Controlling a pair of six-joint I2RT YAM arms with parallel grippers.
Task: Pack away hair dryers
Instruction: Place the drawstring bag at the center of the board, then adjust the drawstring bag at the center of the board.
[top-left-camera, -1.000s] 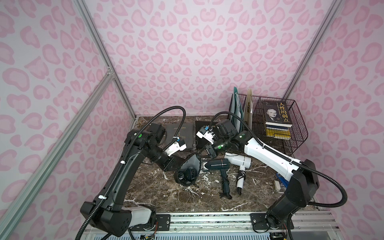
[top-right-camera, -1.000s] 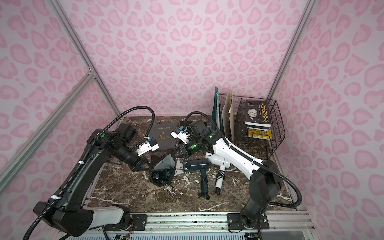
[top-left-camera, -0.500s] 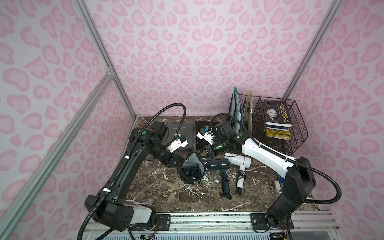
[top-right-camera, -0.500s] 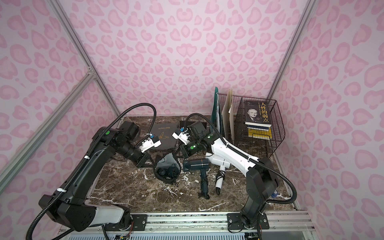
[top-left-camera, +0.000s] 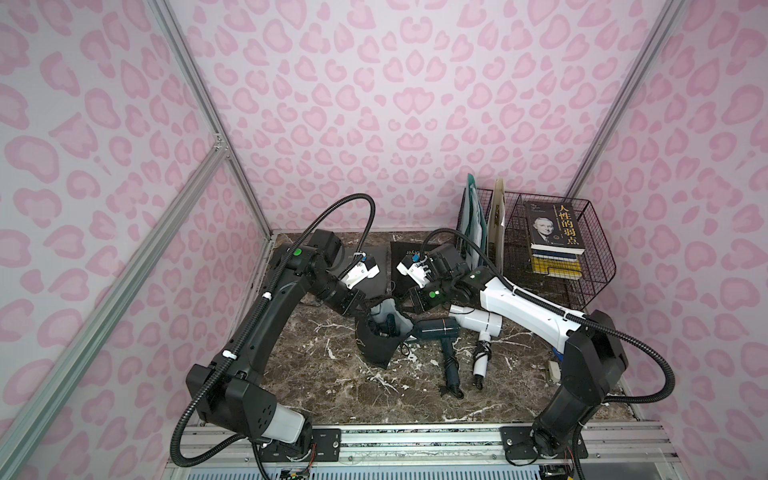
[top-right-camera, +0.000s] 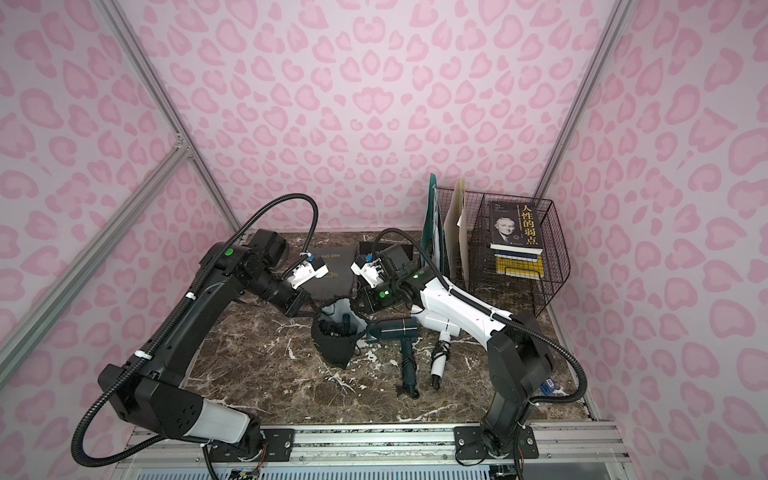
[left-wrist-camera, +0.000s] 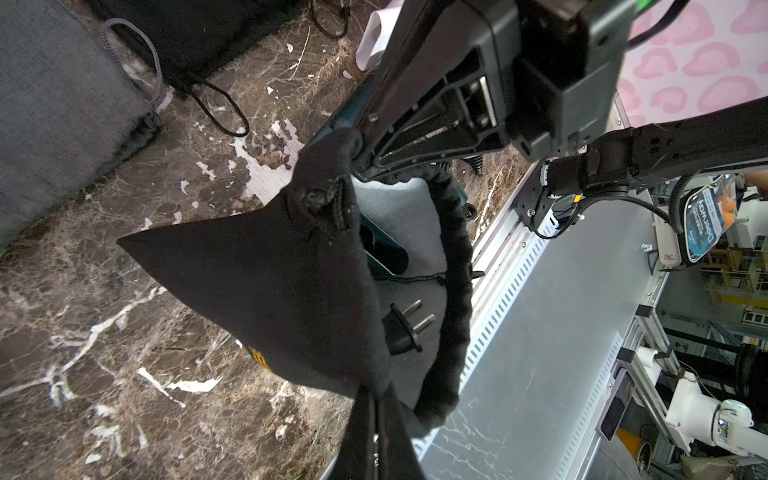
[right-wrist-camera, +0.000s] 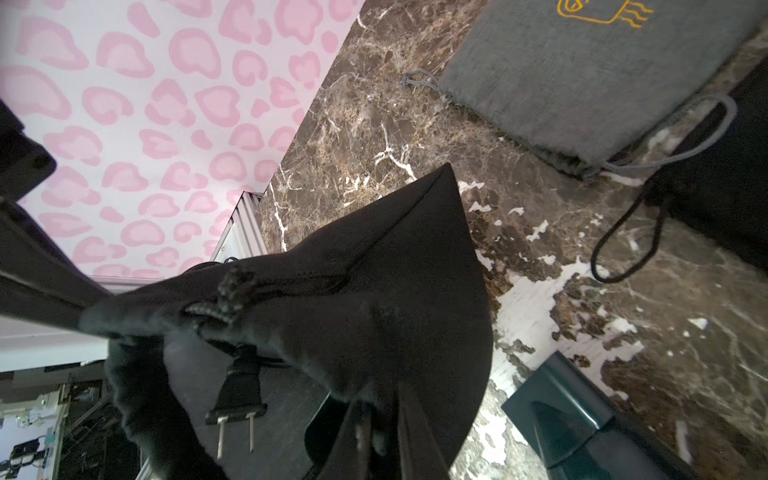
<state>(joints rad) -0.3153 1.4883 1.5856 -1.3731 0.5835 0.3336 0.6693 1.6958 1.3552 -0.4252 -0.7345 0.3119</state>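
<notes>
A black pouch (top-left-camera: 380, 340) (top-right-camera: 332, 338) hangs open between my two grippers at the table's middle. Inside it lies a dark teal hair dryer (left-wrist-camera: 382, 245) with its plug (left-wrist-camera: 405, 328) (right-wrist-camera: 239, 390) showing. My left gripper (top-left-camera: 360, 309) (left-wrist-camera: 376, 399) is shut on the pouch's rim. My right gripper (top-left-camera: 409, 299) (right-wrist-camera: 380, 399) pinches the opposite rim, its jaws slightly parted round the fabric. A second dark teal hair dryer (top-left-camera: 436, 328) (top-right-camera: 392, 330) lies just right of the pouch. Beyond it, a white hair dryer (top-left-camera: 478, 322) lies partly under the right arm.
A flat grey pouch (top-right-camera: 332, 274) (right-wrist-camera: 582, 83) and a flat black pouch (top-left-camera: 409, 253) lie at the back, their drawstrings trailing on the marble. A wire basket (top-left-camera: 582, 282) with books (top-left-camera: 552, 226) and upright folders (top-left-camera: 473, 224) stands at the back right.
The left arm has carried the pouch slightly right and back, towards the right gripper. The right gripper's jaws have eased a little apart.
</notes>
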